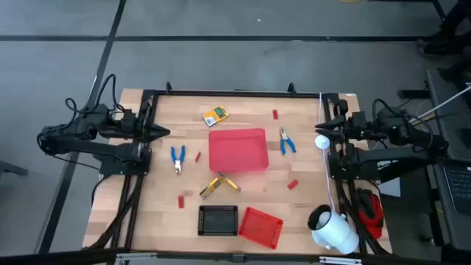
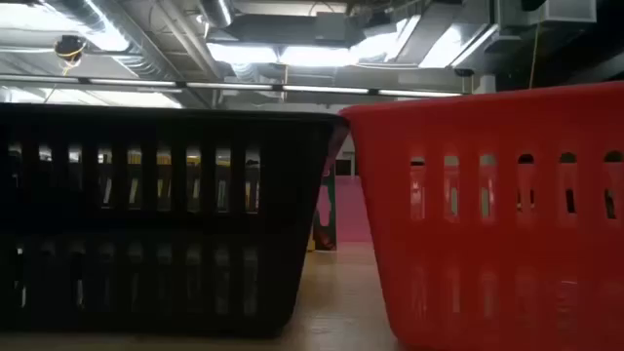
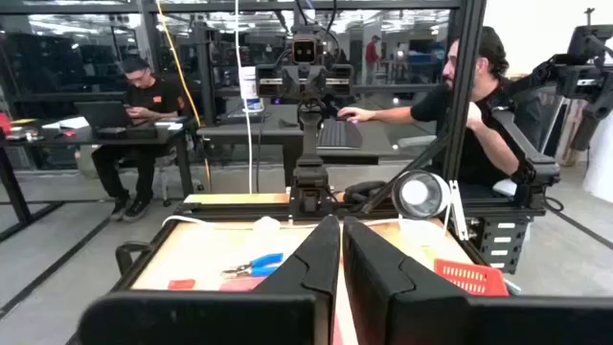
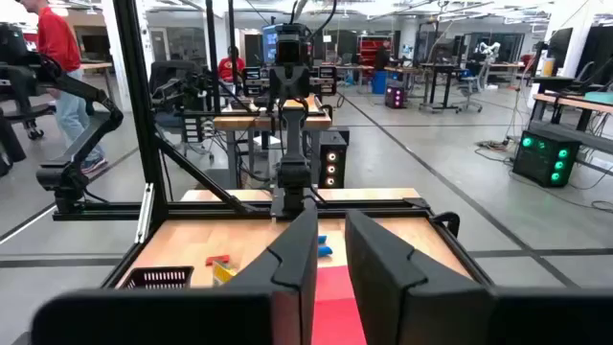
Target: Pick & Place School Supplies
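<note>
The school supplies lie scattered on the wooden table [image 1: 154,213]. A yellow-and-green card box [image 1: 215,115] lies at the far side. A yellow-handled tool lies open nearer the front. One pair of blue-handled pliers [image 1: 177,158] is left of the red tray [image 1: 238,149], another [image 1: 286,141] is to its right. Several tiny red blocks [image 1: 292,184] lie flat around them. My left gripper [image 1: 166,132] hovers shut at the table's left edge, holding nothing [image 3: 341,240]. My right gripper [image 1: 318,131] hovers at the right edge with a narrow empty gap between its fingers [image 4: 330,230].
A small black tray [image 1: 218,219] and a red mesh basket [image 1: 260,226] stand at the near edge and fill the low view [image 2: 156,214] [image 2: 497,214]. A white lamp [image 1: 331,228] sits at the near right corner. People sit at desks beyond the table.
</note>
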